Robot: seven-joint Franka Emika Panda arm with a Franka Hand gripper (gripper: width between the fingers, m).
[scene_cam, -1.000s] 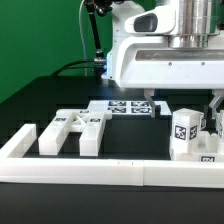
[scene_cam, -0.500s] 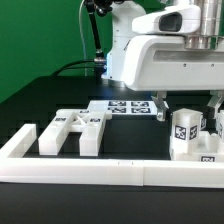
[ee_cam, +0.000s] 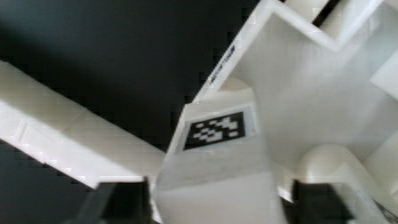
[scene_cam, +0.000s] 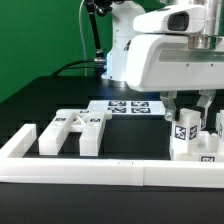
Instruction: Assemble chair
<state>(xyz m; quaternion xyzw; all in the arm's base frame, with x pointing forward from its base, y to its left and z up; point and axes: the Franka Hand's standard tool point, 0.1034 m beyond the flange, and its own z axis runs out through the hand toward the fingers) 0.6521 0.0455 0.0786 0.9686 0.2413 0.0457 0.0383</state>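
The gripper (scene_cam: 188, 110), at the right of the exterior view, is closed on a tagged upright chair piece (scene_cam: 184, 138), with one finger on each side of it. The piece stands on other white parts just behind the border rail (scene_cam: 100, 172). Other chair parts (scene_cam: 72, 132) lie at lower left, and the marker board (scene_cam: 125, 106) lies mid-frame.

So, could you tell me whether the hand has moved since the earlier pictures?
Yes. Against the marker board, the hand has shifted slightly, and its fingers have closed in on the upright tagged chair part.
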